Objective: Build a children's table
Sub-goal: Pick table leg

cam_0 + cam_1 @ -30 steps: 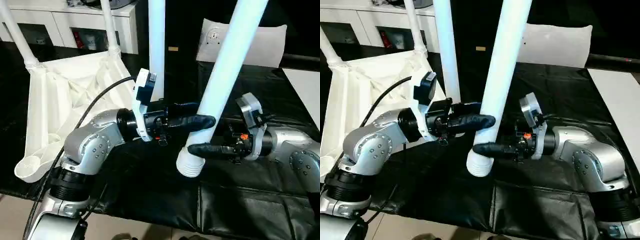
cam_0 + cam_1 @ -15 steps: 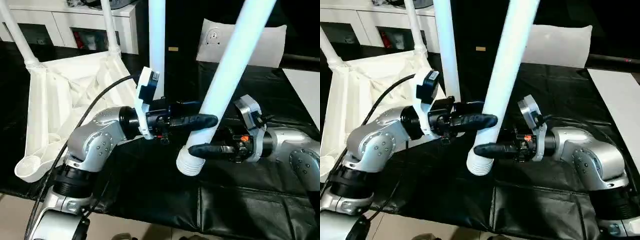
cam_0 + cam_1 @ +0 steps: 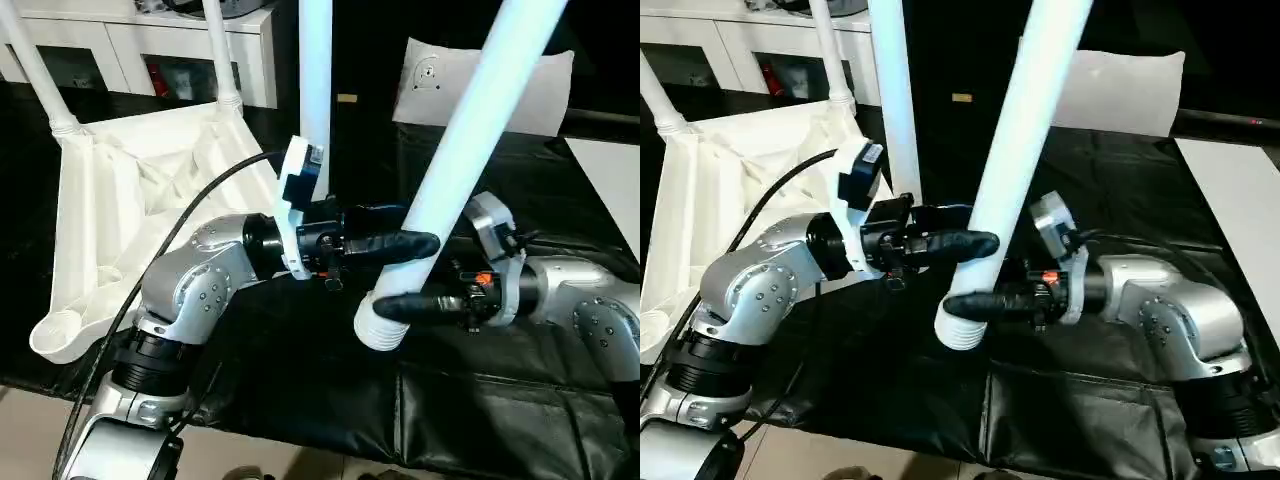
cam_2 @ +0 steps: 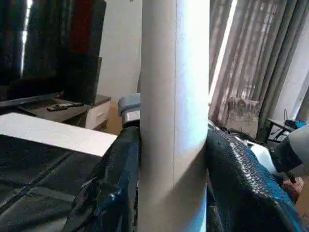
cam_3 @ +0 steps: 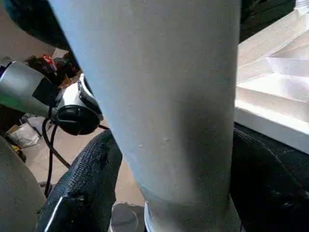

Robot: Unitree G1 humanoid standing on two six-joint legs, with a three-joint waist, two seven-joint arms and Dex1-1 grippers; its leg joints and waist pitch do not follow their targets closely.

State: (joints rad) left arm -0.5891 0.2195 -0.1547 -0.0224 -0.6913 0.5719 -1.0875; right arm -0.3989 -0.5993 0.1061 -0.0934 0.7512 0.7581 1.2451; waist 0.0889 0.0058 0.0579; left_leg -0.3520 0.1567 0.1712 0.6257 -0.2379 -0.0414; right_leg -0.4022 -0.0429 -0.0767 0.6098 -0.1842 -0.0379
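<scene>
**Trainee:** Head views first: what is held?

**Instructor:** A loose leg [image 3: 455, 150], tilted, its ribbed thick end hanging well above the black mat [image 3: 480, 410]. The left gripper [image 3: 405, 243] clamps the tube from the side; the right gripper [image 3: 400, 305] sits lower, near the ribbed end. The tabletop [image 3: 130, 220] lies underside up at the robot's left, three legs already standing in its sockets. One empty corner socket [image 3: 55, 330] faces the near edge.

**Trainee:** Left wrist view?

**Instructor:** Both black fingers [image 4: 118, 179] press the tube's flanks. Firm grip.

**Trainee:** Right wrist view?

**Instructor:** The fingers [image 5: 82, 188] straddle the tube; whether they clamp it cannot be told.

**Trainee:** Procedure?

**Instructor:** Probably: bring the leg upright, carry the ribbed end over the empty socket, align axes, then press straight down. A tilted entry risks jamming.
</scene>
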